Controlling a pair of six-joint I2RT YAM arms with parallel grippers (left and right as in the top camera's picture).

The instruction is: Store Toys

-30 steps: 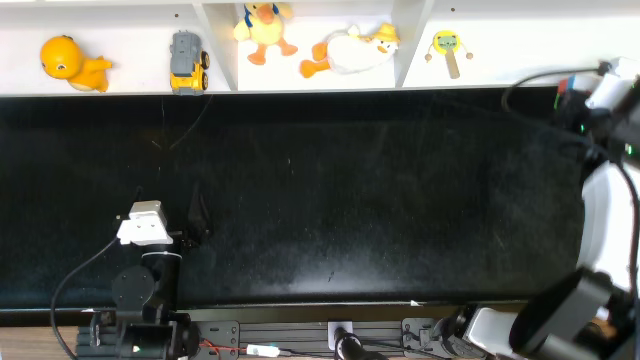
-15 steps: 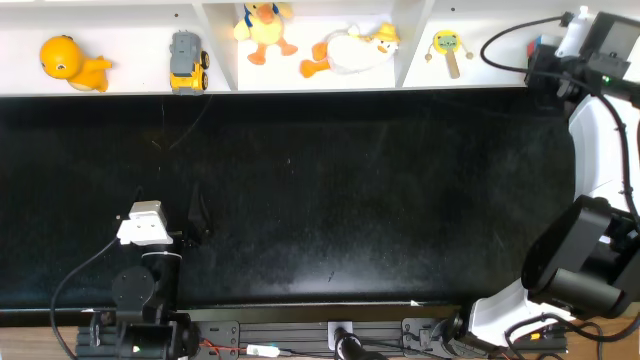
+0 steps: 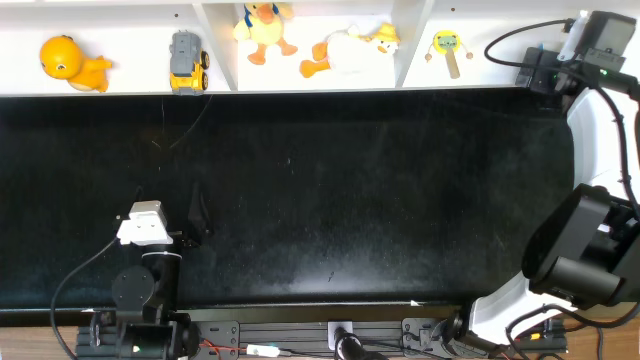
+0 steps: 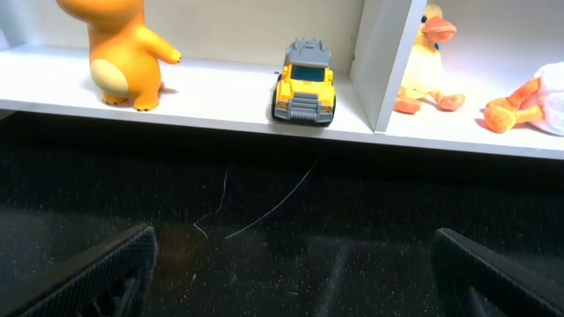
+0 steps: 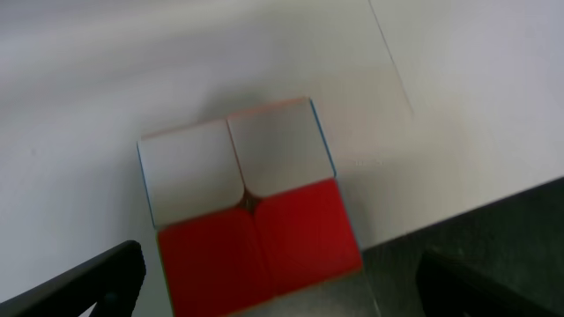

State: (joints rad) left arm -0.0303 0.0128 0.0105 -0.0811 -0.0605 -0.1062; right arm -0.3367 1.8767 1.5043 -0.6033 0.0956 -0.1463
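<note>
A cube [image 5: 251, 220] with red and white faces rests on the white shelf [image 5: 132, 62], close to its front edge. My right gripper [image 5: 280, 260] is open, one finger on each side of the cube and a gap at both. From above, the right gripper [image 3: 538, 72] is at the shelf's far right end. Along the shelf [image 3: 130, 40] sit an orange figure [image 3: 72, 62], a yellow truck [image 3: 188, 60], a yellow duck [image 3: 263, 30], a white duck plush [image 3: 350, 50] and a rattle [image 3: 447, 48]. My left gripper [image 3: 197, 215] is open over the black mat near its base, holding nothing.
A black mat [image 3: 350, 200] covers the table below the shelf. White dividers [image 3: 220, 40] split the shelf into compartments. The left wrist view faces the orange figure [image 4: 119, 48], the truck [image 4: 305, 81] and the yellow duck [image 4: 427, 62].
The right arm swung up from the table's right edge to the far right end of the shelf. The left arm has not moved.
</note>
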